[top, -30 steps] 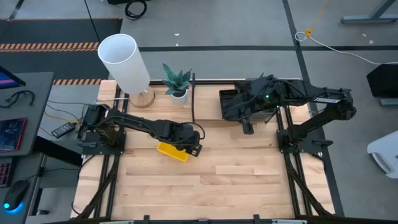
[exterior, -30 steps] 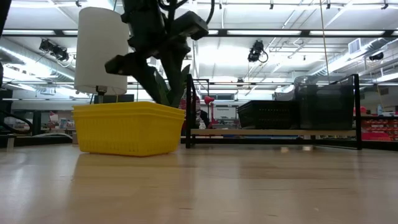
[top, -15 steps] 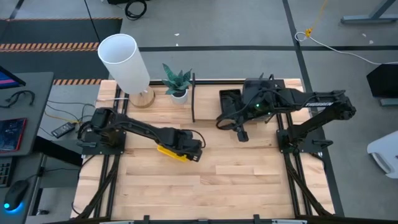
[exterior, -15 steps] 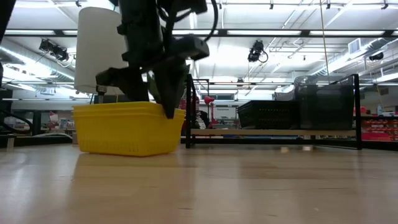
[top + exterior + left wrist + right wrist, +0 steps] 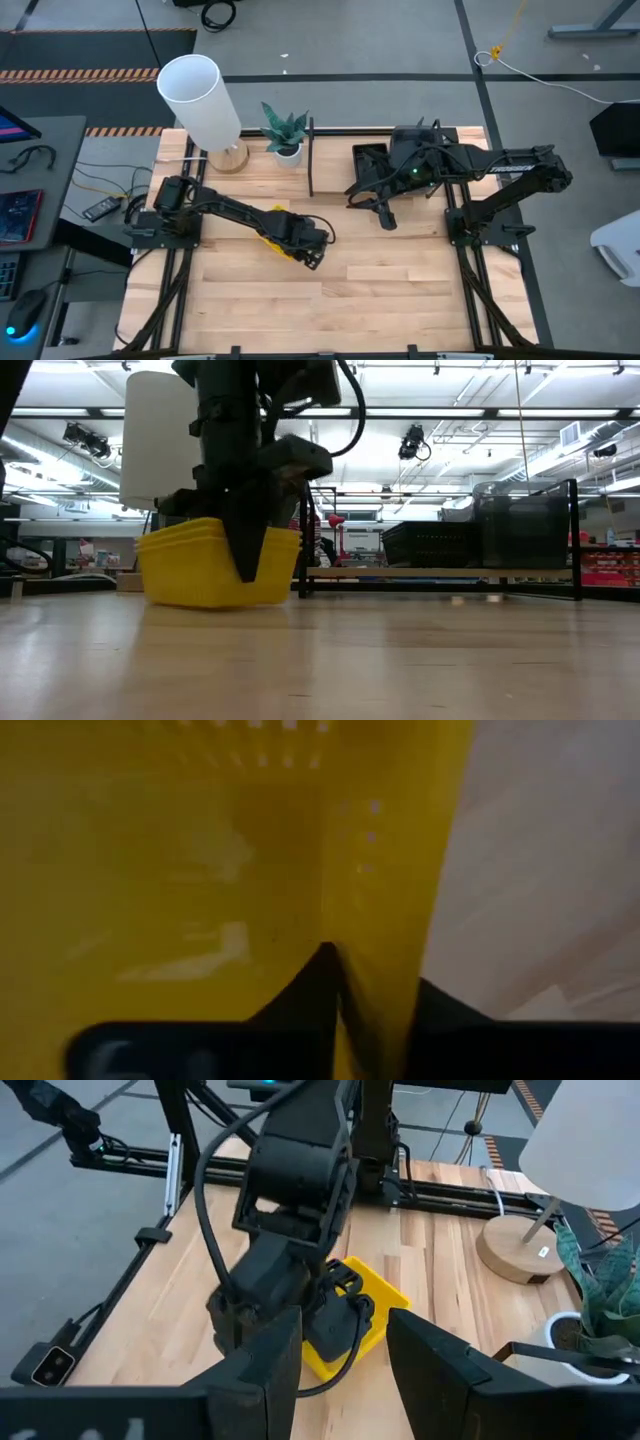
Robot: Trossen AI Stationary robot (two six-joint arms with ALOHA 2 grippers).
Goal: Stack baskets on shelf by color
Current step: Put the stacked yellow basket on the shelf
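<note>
A stack of nested yellow baskets (image 5: 200, 565) stands on the table left of centre, mostly hidden under my left arm in the high view (image 5: 268, 238). My left gripper (image 5: 375, 975) points down at the stack's right end (image 5: 245, 570) and is shut on its wall. My right gripper (image 5: 345, 1370) hangs open, with nothing between its fingers, above the table in front of the shelf (image 5: 385, 215). The shelf (image 5: 440, 572) is at the far right and holds a black basket (image 5: 430, 544) and smoky-grey baskets (image 5: 520, 525). My left gripper pinches the yellow stack's wall (image 5: 385, 910) at the stack's right end. One finger (image 5: 318, 982) is inside the basket and the other (image 5: 440, 1005) outside. The fingers come from above, pointing down. The stack's base is on the table.
A tall white lamp (image 5: 200, 95) and a small plant in a white pot (image 5: 287, 135) stand at the far left of the table. Bare wood (image 5: 380, 290) lies toward the near edge. The arms' black rails run along both sides.
My left gripper has come down onto the right end of the yellow stack and shut on its wall. The stack has turned a little and slid slightly on the table. My right gripper has sunk a little in front of the shelf and stays open.
</note>
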